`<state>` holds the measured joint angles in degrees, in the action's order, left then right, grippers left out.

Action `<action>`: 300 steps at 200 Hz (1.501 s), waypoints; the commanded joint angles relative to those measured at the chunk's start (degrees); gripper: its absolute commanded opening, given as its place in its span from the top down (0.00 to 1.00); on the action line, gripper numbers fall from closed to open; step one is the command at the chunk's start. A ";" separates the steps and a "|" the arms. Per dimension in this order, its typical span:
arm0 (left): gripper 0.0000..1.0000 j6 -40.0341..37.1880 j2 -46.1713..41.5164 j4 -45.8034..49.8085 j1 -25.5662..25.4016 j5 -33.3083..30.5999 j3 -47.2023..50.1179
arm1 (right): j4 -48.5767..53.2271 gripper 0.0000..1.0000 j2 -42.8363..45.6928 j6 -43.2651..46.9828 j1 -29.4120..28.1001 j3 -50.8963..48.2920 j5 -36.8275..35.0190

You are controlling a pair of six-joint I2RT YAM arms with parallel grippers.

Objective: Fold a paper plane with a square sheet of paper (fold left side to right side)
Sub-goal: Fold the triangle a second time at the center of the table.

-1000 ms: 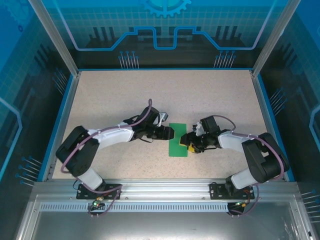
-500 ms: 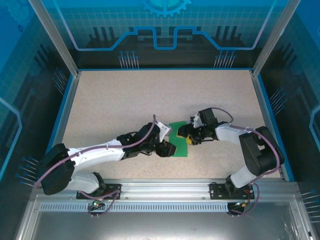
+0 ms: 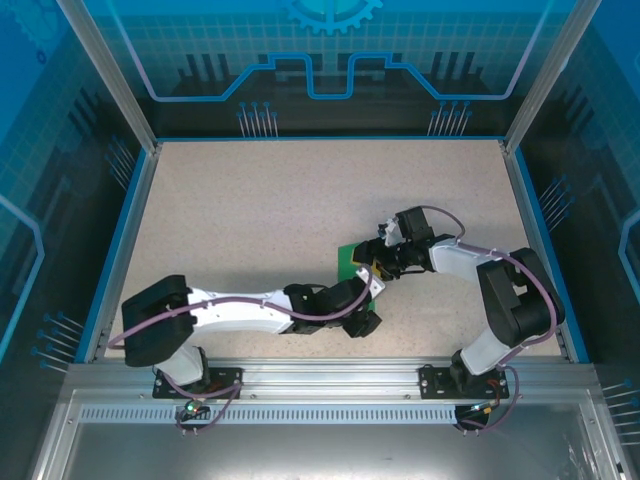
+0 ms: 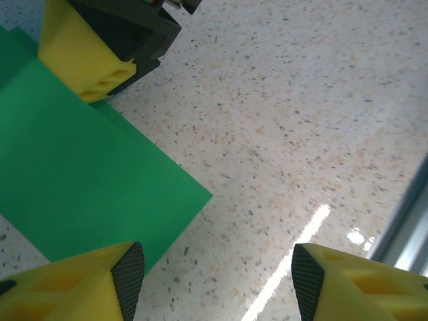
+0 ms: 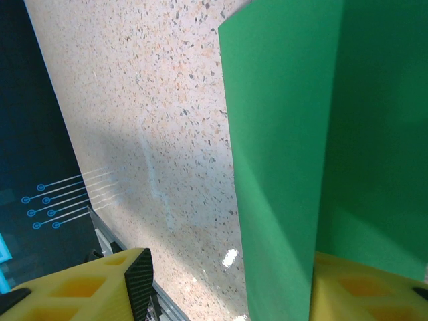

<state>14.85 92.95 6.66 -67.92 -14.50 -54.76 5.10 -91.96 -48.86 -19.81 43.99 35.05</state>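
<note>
Left gripper (image 4: 217,281) hangs open over the near corner of the square sheet of paper (image 4: 80,154), mid-table. Right gripper (image 5: 231,277), jaws apart, has one finger on the green, perhaps pinning it. Bare table (image 3: 300,190) stretches wide beyond.

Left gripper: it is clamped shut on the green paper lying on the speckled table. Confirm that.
Wrong. The left wrist view shows the left gripper open, jaws wide apart, not clamped on the green paper lying on the speckled table.

tabletop (image 3: 300,200): speckled beige | rim (image 3: 330,138): blue | near rail (image 3: 320,371): aluminium | walls (image 3: 400,50): blue-patterned
</note>
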 commanded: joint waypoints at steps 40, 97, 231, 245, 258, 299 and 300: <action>0.35 -0.71 5.83 3.19 -1.01 -6.67 -5.00 | -0.57 0.43 -0.94 -1.63 0.65 0.99 1.45; 0.34 -0.59 9.62 4.11 -1.54 -6.13 -7.77 | -0.40 0.43 -1.29 -2.36 0.49 1.21 1.60; 0.42 -4.14 14.61 5.43 -1.69 -12.55 -10.86 | 0.08 0.43 -1.33 -1.89 0.09 1.18 1.34; 0.48 -4.30 13.81 5.38 -1.68 -12.58 -10.54 | 0.42 0.43 -1.37 -1.64 0.03 1.19 1.08; 0.54 -4.48 13.20 5.52 -1.69 -12.34 -10.44 | 0.85 0.43 -1.46 -1.28 0.04 1.39 0.98; 0.67 -4.63 11.25 5.57 -1.62 -11.91 -9.62 | 2.34 0.43 -1.55 -0.06 -0.05 1.76 0.30; 0.67 -4.64 11.18 5.57 -1.61 -11.93 -9.60 | 2.40 0.43 -1.55 -0.03 -0.05 1.78 0.29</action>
<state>10.52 107.55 11.79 -69.17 -25.74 -64.47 5.34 -92.71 -50.35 -19.84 44.36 34.98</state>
